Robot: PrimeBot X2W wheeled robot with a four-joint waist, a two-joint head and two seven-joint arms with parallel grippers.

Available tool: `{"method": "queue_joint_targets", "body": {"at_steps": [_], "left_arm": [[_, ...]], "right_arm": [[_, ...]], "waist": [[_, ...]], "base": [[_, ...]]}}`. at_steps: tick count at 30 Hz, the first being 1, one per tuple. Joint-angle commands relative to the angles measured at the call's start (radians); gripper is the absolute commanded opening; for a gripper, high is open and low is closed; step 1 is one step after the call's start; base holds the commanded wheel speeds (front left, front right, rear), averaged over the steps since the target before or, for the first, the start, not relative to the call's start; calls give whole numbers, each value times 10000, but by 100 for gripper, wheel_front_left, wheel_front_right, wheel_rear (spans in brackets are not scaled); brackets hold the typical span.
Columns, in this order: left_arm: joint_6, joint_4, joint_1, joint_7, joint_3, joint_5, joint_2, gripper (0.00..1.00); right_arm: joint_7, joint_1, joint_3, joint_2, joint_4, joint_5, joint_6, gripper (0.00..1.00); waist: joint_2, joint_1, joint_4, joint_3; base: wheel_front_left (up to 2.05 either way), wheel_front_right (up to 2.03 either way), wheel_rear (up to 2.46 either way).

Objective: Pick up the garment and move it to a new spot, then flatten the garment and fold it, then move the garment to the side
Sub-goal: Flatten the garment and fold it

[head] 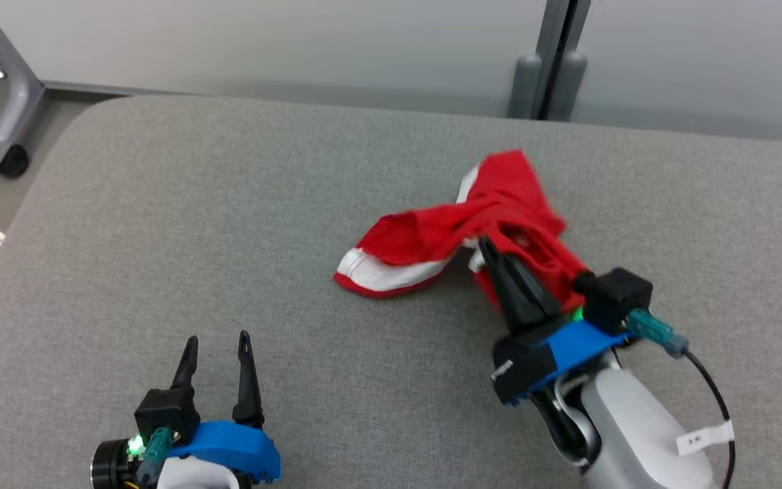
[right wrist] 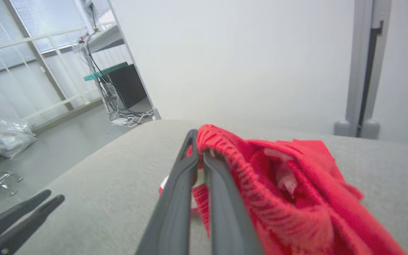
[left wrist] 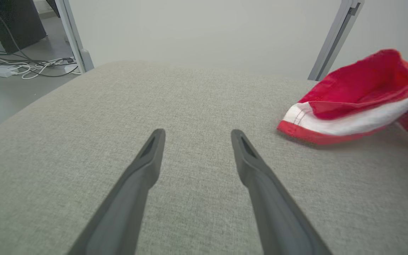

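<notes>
Red-and-white garment point(head: 425, 238) crumpled right of centre on grey bench point(head: 228, 204), near fold pinched in pressed-together right hand point(head: 482, 246); left hand point(head: 218, 337) spread, empty, well apart. Presumably soft, light, limp; best gripped at hems or corners for flattening.

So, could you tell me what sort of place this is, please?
Probably a lab or office workroom: loose cables on the floor, a wheeled metal frame, and partition walls.
</notes>
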Motion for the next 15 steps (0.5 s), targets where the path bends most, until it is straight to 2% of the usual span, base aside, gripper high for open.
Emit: {"method": "queue_joint_targets", "body": {"at_steps": [1,9,15], "left_arm": [[-34,41,78,0,-76,-22,0,100],[-66,232,556,2,-332,-229,-5,100],[-67,287,1005,2,-179,-189,-5,100]], "right_arm": [[-55,-326,315,-35,-404,263,2,0],[-52,-1889,1344,-44,-1995,1270,2,0],[-49,-1705,1090,-44,-2800,3150,2,0]], "waist": [[-2,0,-43,-220],[-2,0,584,-1179],[-2,0,868,-1498]], "base": [[0,0,0],[0,0,0],[0,0,0]]}}
